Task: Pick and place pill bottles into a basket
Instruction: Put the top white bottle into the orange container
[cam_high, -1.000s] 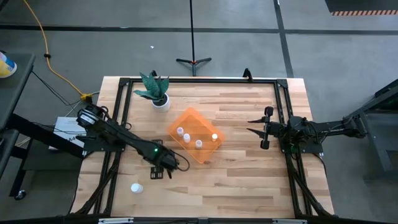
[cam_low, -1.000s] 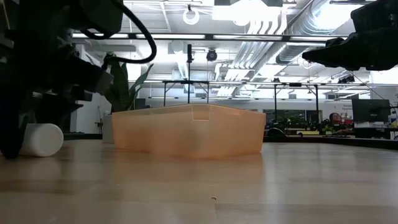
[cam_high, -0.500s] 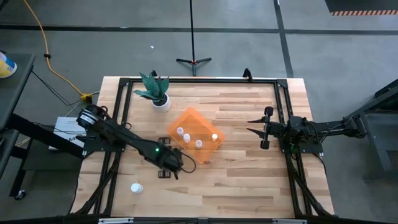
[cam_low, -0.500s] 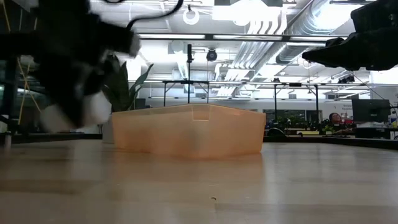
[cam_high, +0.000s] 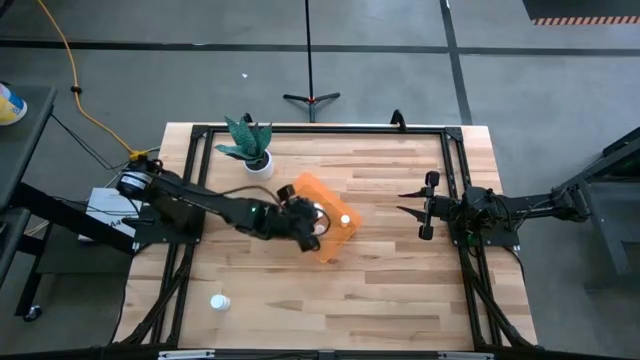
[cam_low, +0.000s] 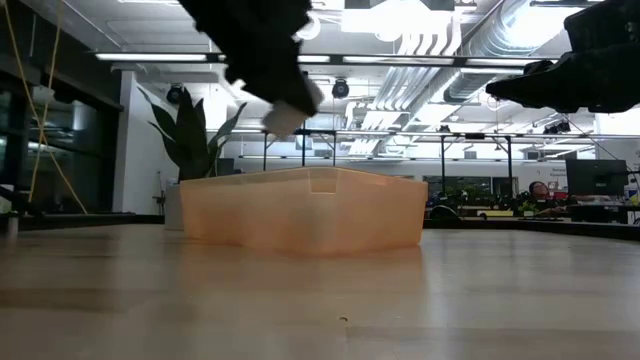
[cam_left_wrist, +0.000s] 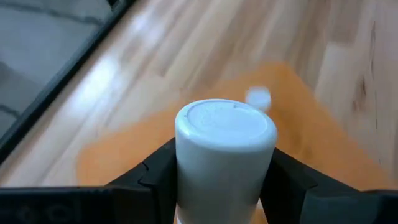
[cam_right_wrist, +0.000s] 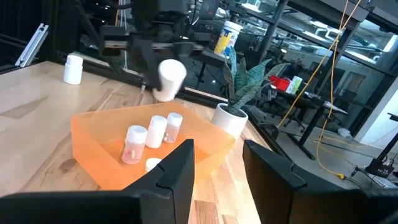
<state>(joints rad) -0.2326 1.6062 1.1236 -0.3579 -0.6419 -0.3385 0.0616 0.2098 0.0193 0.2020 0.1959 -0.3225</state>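
A: What changed?
B: The left gripper (cam_right_wrist: 163, 79) has swung from the bench's front-left to above the basket (cam_high: 318, 220), jaws clamped on a pill bottle (cam_left_wrist: 225, 158).
A: Next?
B: Probably release (one bottle (cam_high: 219, 301) remains front-left; right gripper (cam_high: 412, 203) waits, jaws apart).

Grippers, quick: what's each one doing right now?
Left gripper: shut on a pill bottle, above the basket.
Right gripper: open, empty, waiting at the table's right side.

This is a robotics lab in an open industrial hall. Exposed ceiling ducts (cam_low: 440, 60) and strip lights (cam_low: 380, 60) hang overhead, a grey concrete floor (cam_high: 400, 80) surrounds the black-framed butcher-block table (cam_high: 390, 290), and metal workbenches (cam_low: 480, 140) stand behind.
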